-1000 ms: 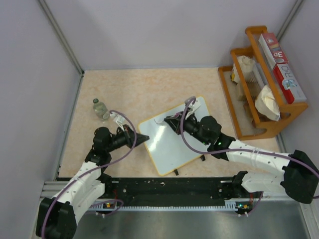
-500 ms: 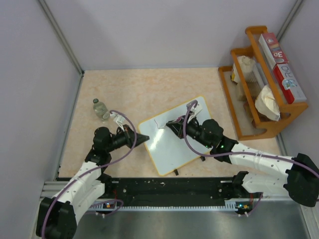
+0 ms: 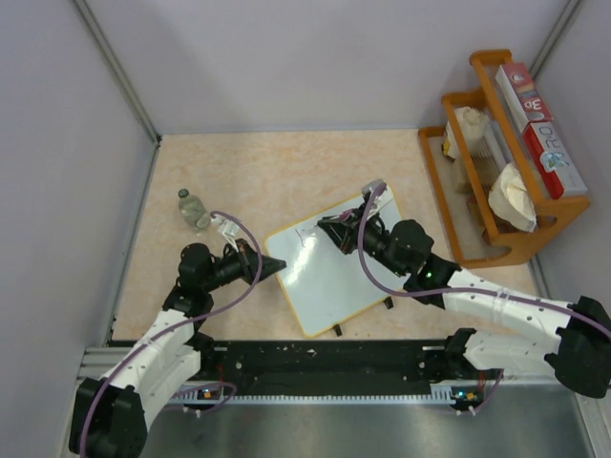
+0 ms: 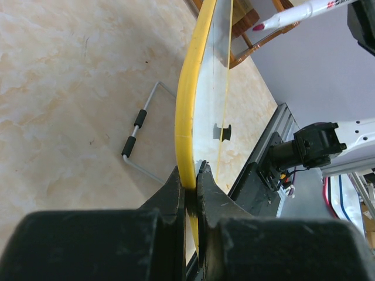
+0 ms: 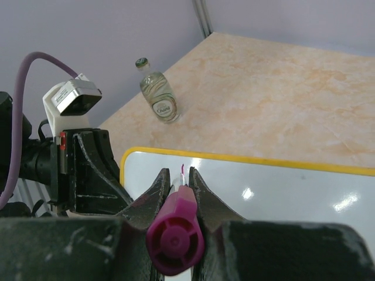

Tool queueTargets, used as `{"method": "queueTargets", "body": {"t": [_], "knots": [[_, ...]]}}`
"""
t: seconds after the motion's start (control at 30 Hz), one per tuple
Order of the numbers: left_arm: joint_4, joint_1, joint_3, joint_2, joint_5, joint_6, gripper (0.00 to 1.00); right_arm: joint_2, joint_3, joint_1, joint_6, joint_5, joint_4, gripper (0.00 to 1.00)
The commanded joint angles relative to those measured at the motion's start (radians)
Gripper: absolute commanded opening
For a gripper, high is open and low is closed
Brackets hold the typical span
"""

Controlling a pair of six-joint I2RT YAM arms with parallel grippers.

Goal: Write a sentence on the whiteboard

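Top external: glossy white, yellow-rimmed rectangular whiteboard (image 3: 329,283)

walls (image 3: 305,57): plain pale lilac | tabletop (image 3: 277,172): beige marbled | wooden rack (image 3: 496,256): far right corner

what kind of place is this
Probably a robot lab test cell: plain partition walls box in a table, a mounting rail runs along its near edge, and the left tool grips a whiteboard while the right tool holds a marker.
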Motion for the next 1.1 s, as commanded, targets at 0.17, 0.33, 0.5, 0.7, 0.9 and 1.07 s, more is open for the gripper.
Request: {"method": "queueTargets", "body": {"t": [0.17, 0.33, 0.5, 0.7, 0.9, 1.07], "knots": [[-0.059, 0.001, -0.03, 0.022, -0.045, 0.201, 0.0, 0.016, 0.077, -0.004, -0.005, 0.078, 0.002, 0.0], [-0.059, 0.001, -0.03, 0.022, -0.042, 0.201, 0.0, 0.038, 0.077, -0.007, -0.003, 0.072, 0.004, 0.0], [-0.059, 0.001, -0.031, 0.024, -0.036, 0.201, 0.0, 0.061, 0.068, -0.01, 0.003, 0.059, 0.022, 0.0], [-0.076, 0.001, -0.021, 0.035, -0.025, 0.213, 0.0, 0.061, 0.061, -0.012, 0.01, 0.068, 0.042, 0.0], [-0.076, 0.001, -0.019, 0.039, -0.021, 0.215, 0.0, 0.072, 0.06, -0.013, 0.007, 0.074, 0.047, 0.0], [-0.076, 0.001, -0.019, 0.039, -0.021, 0.217, 0.0, 0.087, 0.06, -0.015, 0.012, 0.072, 0.031, 0.0]]}}
